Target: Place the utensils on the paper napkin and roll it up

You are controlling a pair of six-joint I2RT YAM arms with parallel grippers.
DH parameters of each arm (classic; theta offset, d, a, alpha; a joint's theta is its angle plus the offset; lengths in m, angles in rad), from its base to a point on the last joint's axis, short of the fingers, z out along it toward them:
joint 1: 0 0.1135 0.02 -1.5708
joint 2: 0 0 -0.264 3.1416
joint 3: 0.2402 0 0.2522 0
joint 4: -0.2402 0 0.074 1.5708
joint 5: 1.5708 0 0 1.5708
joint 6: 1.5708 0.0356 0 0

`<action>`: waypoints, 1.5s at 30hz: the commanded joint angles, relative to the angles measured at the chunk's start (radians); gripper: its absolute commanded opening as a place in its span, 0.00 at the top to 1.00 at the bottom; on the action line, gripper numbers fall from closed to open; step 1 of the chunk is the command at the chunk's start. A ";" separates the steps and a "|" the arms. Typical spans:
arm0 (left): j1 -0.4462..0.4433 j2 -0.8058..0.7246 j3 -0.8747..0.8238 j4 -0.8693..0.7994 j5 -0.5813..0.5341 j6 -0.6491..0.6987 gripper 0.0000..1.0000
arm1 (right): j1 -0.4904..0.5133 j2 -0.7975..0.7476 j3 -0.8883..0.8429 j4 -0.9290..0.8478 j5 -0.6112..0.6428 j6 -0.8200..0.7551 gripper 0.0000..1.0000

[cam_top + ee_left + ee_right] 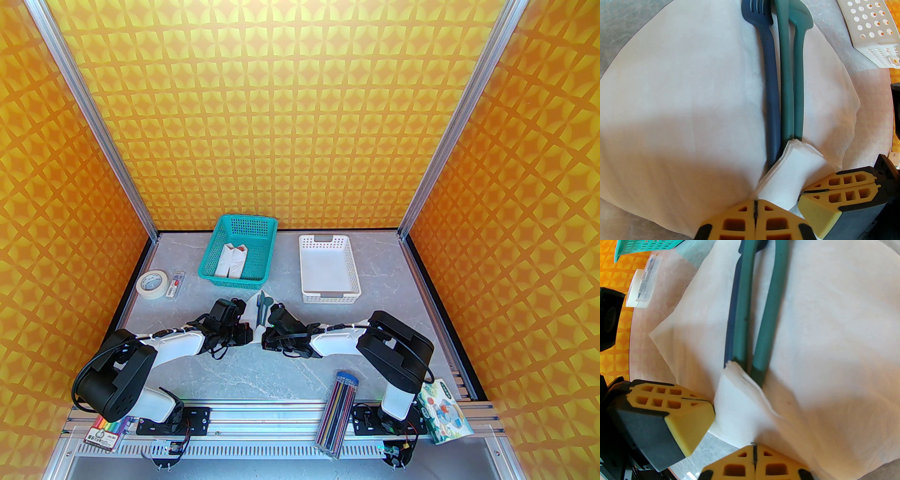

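Observation:
The paper napkin point(677, 105) lies spread on the grey table, and its far tip point(259, 300) shows between the two wrists. The utensils rest side by side on it: a dark fork point(770, 82), with two teal handles point(787, 82) to its right, one ending in a spoon bowl point(802, 16). The napkin's near corner point(796, 168) is folded over the handle ends. My left gripper point(754, 211) and right gripper point(753, 452) are both shut, tips almost meeting at that fold point(738, 408). I cannot tell whether either one has paper nipped between its fingers.
A teal basket point(234, 281) holding white bundles stands at the back left, with a white basket point(330, 296) at the back right. A tape roll point(152, 282) and a small clear case point(174, 283) lie at the left. A pencil case point(338, 412) and a printed pack point(443, 412) sit near the front edge.

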 commanded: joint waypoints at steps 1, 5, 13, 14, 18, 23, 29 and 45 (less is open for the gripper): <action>0.007 0.008 -0.024 -0.079 -0.068 0.022 1.00 | -0.010 0.013 -0.005 -0.081 0.045 0.009 0.97; 0.007 0.007 -0.026 -0.086 -0.076 0.023 1.00 | -0.023 -0.013 -0.025 -0.106 0.057 0.007 0.97; 0.007 0.018 -0.025 -0.084 -0.077 0.024 1.00 | -0.048 -0.081 -0.063 -0.152 0.093 -0.012 0.96; 0.007 0.018 -0.025 -0.085 -0.077 0.023 1.00 | -0.056 -0.087 -0.068 -0.157 0.095 -0.015 0.95; 0.007 0.012 -0.028 -0.087 -0.077 0.024 1.00 | -0.082 -0.119 -0.086 -0.179 0.101 -0.031 0.95; 0.007 -0.020 -0.047 -0.093 -0.077 0.009 1.00 | -0.115 -0.229 -0.103 -0.253 0.128 -0.082 0.91; -0.003 -0.058 -0.083 -0.088 -0.076 -0.021 1.00 | -0.154 -0.336 -0.115 -0.318 0.131 -0.118 0.73; -0.031 -0.111 -0.126 -0.080 -0.076 -0.057 1.00 | -0.154 -0.171 0.060 -0.377 0.159 -0.154 0.36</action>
